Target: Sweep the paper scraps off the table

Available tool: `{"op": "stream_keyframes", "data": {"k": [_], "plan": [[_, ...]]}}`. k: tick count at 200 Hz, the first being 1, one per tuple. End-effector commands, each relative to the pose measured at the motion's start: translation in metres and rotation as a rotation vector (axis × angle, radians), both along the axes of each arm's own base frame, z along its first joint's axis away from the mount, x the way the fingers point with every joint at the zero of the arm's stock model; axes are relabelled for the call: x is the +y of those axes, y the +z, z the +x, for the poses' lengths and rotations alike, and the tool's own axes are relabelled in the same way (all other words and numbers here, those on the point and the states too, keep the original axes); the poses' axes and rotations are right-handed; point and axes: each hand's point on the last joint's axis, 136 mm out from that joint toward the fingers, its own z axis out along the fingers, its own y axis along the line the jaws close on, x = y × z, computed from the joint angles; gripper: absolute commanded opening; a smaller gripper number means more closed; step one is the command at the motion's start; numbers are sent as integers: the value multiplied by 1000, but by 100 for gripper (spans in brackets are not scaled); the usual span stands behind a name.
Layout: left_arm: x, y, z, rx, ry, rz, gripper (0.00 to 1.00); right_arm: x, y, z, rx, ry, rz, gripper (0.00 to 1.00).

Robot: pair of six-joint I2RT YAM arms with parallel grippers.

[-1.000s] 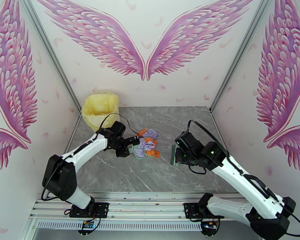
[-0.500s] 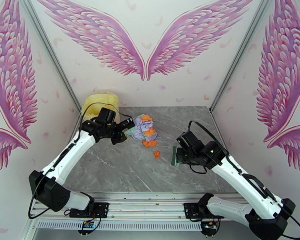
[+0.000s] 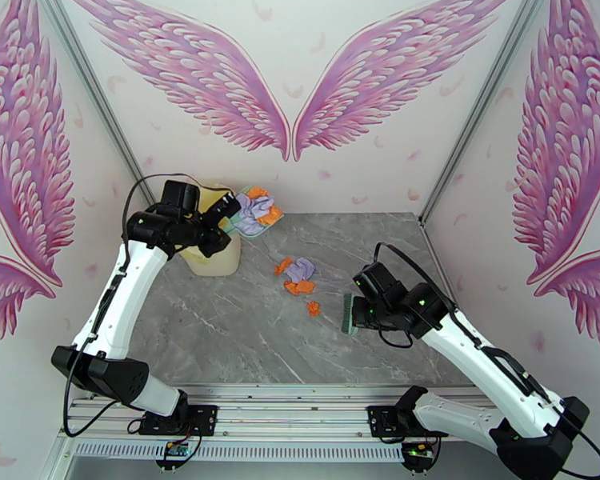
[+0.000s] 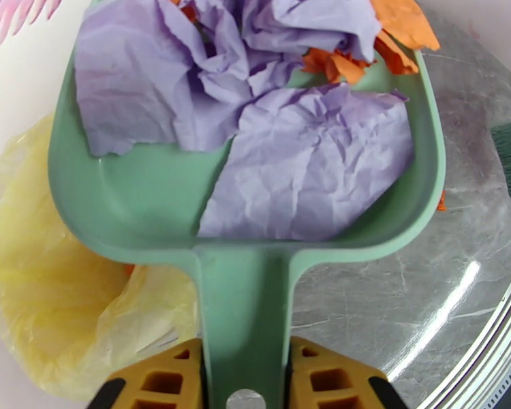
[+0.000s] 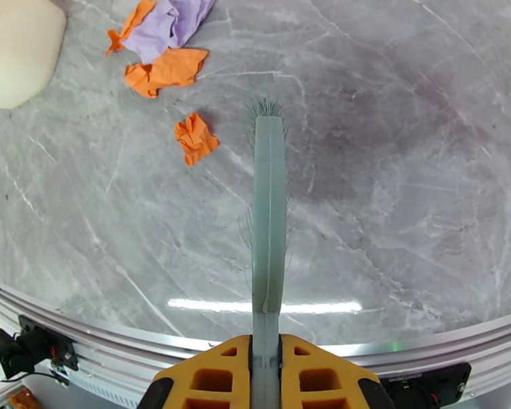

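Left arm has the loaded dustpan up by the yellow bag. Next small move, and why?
Probably ease the dustpan a little further over the yellow bag before tipping it. The left gripper is clamped on the pan's handle, and the paper scraps lie loose in the pan. The bag sits off to one side below it rather than squarely underneath, so tipping now might spill some.

No lettering, label or number is legible on anything.
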Motion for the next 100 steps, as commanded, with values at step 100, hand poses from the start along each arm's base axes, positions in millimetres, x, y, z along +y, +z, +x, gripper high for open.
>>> {"op": "stream_keyframes", "data": {"k": [100], "plan": [[122,23,9,-33,476,198,0,9,-18,0,30,36,27,0]]}}
